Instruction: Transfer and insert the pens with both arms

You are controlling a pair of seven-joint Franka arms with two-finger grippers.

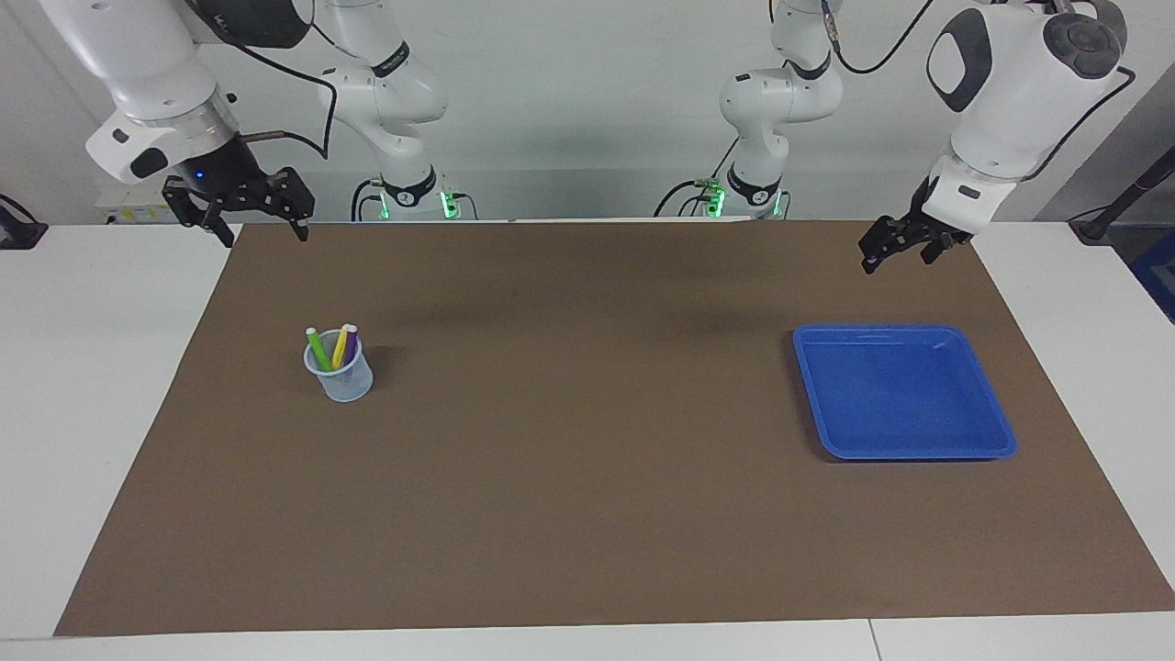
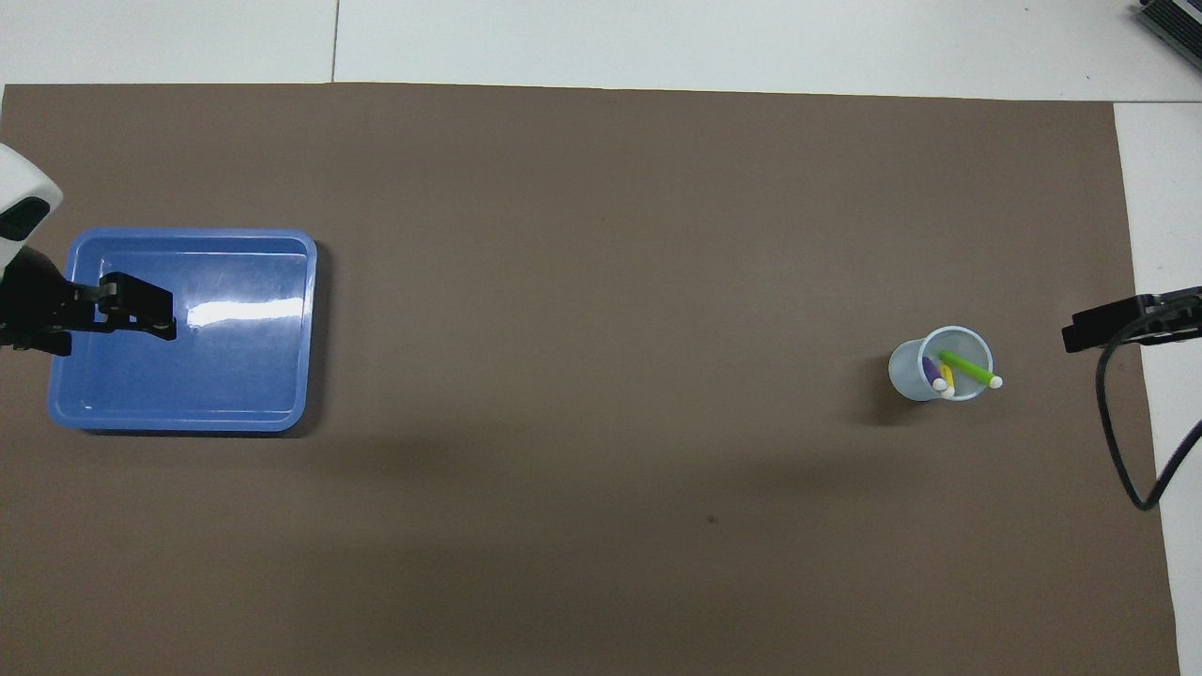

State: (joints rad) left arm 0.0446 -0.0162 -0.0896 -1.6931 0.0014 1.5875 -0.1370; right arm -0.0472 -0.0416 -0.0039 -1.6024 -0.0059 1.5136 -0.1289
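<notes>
With green, yellow and purple marker pens (image 1: pixel 332 348) upright in the translucent plastic cup (image 1: pixel 340 378), I see left gripper (image 1: pixel 901 250) and right gripper (image 1: pixel 260 232) both spread, empty, raised.

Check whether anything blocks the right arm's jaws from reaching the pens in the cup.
Nothing visible does. The right gripper, open, hangs by the mat's right edge; only bare mat lies between it and the cup holding the pens.
</notes>
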